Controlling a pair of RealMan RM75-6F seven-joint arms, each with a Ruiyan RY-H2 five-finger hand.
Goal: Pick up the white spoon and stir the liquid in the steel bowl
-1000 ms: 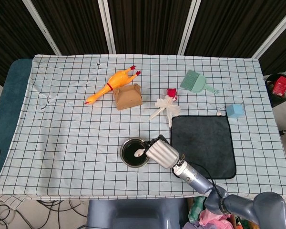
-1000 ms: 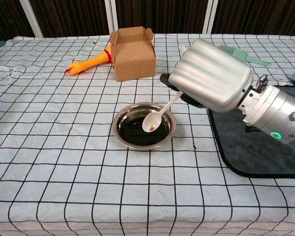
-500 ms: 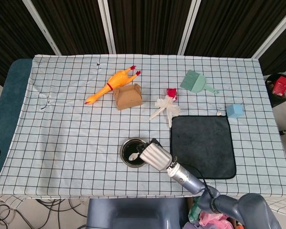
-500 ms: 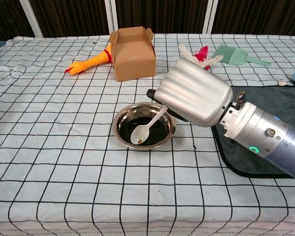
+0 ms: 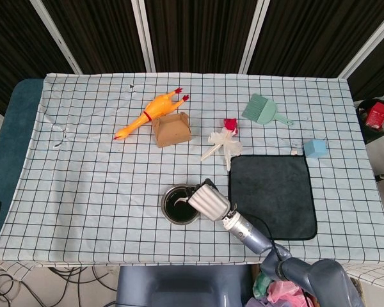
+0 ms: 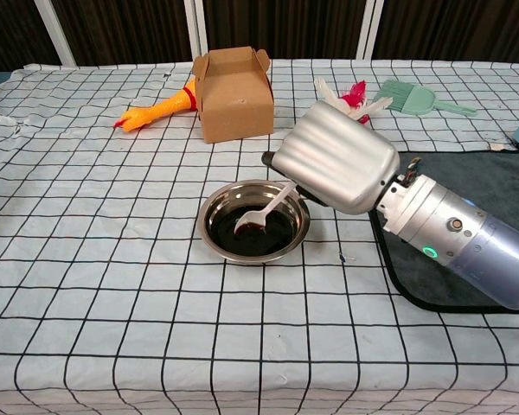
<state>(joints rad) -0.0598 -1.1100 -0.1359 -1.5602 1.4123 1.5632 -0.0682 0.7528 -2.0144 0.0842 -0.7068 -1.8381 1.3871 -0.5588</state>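
We stir: right hand [image 6: 339, 156] grasping white plastic spoon [image 6: 261, 213], tip dipped in round steel bowl [image 6: 214, 235]. Next, we judge: circle spoon through dark liquid [image 6: 272, 232].

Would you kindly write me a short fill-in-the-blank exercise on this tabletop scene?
1. The right hand holds the white ____.
2. The spoon's tip dips into the dark liquid in the ____ bowl.
3. The orange rubber chicken lies beside the cardboard ____.
Missing words: spoon; steel; box
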